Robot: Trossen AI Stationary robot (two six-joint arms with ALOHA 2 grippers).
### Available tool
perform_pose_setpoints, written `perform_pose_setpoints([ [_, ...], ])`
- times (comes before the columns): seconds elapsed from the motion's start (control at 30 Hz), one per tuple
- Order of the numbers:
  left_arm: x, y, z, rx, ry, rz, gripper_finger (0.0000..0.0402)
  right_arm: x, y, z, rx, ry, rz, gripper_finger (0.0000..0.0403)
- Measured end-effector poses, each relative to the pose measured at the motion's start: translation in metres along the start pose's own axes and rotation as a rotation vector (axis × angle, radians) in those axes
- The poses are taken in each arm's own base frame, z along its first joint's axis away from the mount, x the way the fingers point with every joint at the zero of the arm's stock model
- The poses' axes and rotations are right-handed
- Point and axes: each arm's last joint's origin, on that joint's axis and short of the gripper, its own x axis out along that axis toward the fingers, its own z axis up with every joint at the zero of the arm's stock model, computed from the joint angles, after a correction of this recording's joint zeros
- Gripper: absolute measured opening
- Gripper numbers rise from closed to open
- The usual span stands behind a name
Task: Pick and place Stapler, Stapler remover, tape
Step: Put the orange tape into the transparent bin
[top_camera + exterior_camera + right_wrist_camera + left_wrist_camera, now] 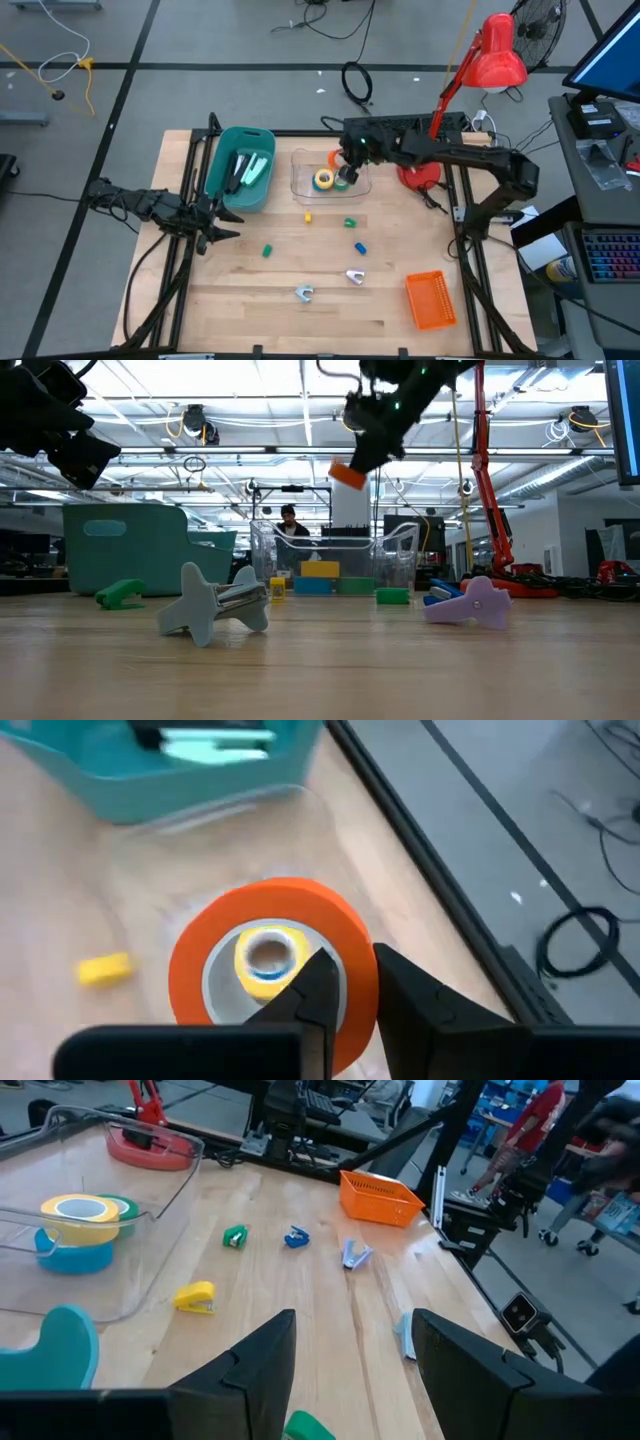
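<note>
Right gripper [345, 985] hangs above the clear tray [300, 185], jaws clamped on the orange tape roll's [272, 955] rim. Lower it squarely over the green tape roll [323, 179] before letting go. Left gripper [222, 228] waits beside the teal bin [262, 190], jaws apart.

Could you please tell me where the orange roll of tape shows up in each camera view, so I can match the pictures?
High view: the orange tape peeks out beside the right gripper, above the clear tray.
Low view: upper centre, hanging from the raised gripper.
Left wrist view: not in it.
Right wrist view: centre, pinched at its rim by the fingers.
Shared landmark: the yellow tape lying in the tray.
</note>
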Motion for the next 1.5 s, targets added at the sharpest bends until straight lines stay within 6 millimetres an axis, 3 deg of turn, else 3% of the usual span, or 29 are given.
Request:
perform_pose_setpoints([
  [0.13,0.0,0.0,0.0,-0.028,-0.002,0.005,0.0205,0.025,-0.016,-0.01,-0.01,0.085,0.035,0.0033],
  [0.3,0.0,0.001,0.0,-0.056,-0.009,0.022,0.0205,0.056,-0.019,-0.029,-0.023,0.225,0.088,0.0034],
  [0.47,0.0,0.001,0.0,-0.059,-0.011,0.028,0.0205,0.074,-0.018,-0.04,-0.072,0.299,0.097,0.0041],
  [0.63,0.0,0.001,0.001,-0.074,-0.019,0.048,0.0205,0.084,-0.015,-0.045,-0.091,0.322,0.155,0.0035],
  [1.03,0.0,0.002,0.001,-0.078,-0.029,0.074,0.0205,0.083,-0.016,-0.047,-0.14,0.341,0.167,0.0039],
  [1.3,0.0,0.002,0.001,-0.091,-0.029,0.074,0.0205,0.106,-0.013,-0.063,-0.155,0.421,0.182,0.0042],
  [1.5,0.0,0.002,0.001,-0.105,-0.03,0.074,0.0205,0.106,-0.011,-0.063,-0.162,0.415,0.184,0.0044],
])
